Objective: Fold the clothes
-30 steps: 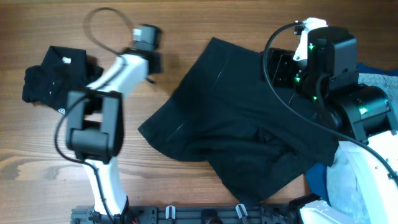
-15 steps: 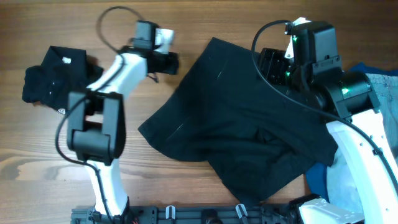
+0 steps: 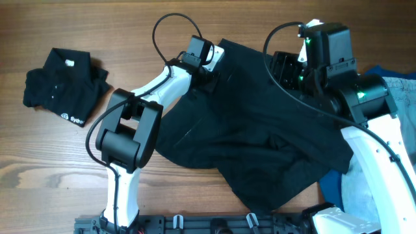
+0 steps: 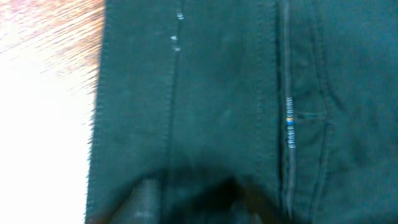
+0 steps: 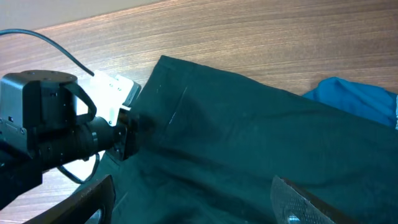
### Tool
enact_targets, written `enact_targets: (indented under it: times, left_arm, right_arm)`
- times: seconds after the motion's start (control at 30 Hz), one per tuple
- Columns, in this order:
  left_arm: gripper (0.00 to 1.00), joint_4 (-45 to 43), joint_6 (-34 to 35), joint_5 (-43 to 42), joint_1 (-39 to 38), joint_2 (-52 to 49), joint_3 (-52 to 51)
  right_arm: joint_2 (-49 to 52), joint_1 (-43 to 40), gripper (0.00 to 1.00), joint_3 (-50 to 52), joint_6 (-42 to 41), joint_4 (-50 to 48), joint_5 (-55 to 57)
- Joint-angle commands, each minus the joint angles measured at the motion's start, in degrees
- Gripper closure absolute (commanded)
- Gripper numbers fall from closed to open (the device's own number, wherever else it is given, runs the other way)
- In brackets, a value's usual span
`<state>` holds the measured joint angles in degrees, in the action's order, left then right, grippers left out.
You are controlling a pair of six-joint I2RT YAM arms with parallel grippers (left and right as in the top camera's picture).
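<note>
The large black shorts [image 3: 247, 130] lie spread and rumpled across the middle of the table. My left gripper [image 3: 209, 70] is at their upper left hem. In the left wrist view black fabric [image 4: 217, 93] fills most of the frame, and the fingers [image 4: 199, 202] look blurred and apart, low on the cloth near its edge. My right gripper [image 3: 286, 68] hovers wide open over the shorts' upper right part [image 5: 249, 124], with its fingers [image 5: 193, 205] empty. A small black shirt with white print [image 3: 62, 88] lies folded at the far left. A blue top [image 3: 387, 70] [image 5: 354, 102] peeks out at the right.
Pale grey and light-blue fabric [image 3: 400, 81] is piled at the right edge, partly under the right arm, with more [image 3: 364, 195] at the lower right. The left arm and its cable [image 5: 62, 124] show in the right wrist view. Bare wood [image 3: 39, 169] shows at the lower left.
My left arm has swung right from near the folded shirt to the shorts' upper left hem. The right arm shifted slightly left at first, then held still.
</note>
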<state>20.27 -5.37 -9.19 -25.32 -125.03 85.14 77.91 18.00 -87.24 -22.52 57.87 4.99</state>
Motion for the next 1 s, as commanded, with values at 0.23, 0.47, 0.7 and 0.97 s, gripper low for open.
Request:
enact_targets:
  times: [0.23, 0.47, 0.7, 0.97]
  left_arm:
    - [0.96, 5.2, 9.18, 2.45, 0.02, 3.67, 2.27]
    - [0.44, -1.51, 8.39, 10.12, 0.04, 1.31, 2.25]
    - [0.28, -3.54, 6.67, 9.7, 0.35, -2.62, 2.25]
    - [0.68, -0.79, 6.71, -4.81, 0.24, -4.59, 2.25]
  right_arm:
    - [-0.11, -0.13, 0.19, -0.28, -0.15, 0.17, 1.07]
    - [-0.11, -0.13, 0.19, -0.28, -0.13, 0.28, 1.05]
    - [-0.11, -0.13, 0.19, -0.28, -0.13, 0.28, 1.05]
    - [-0.11, -0.13, 0.19, -0.28, -0.15, 0.28, 1.07]
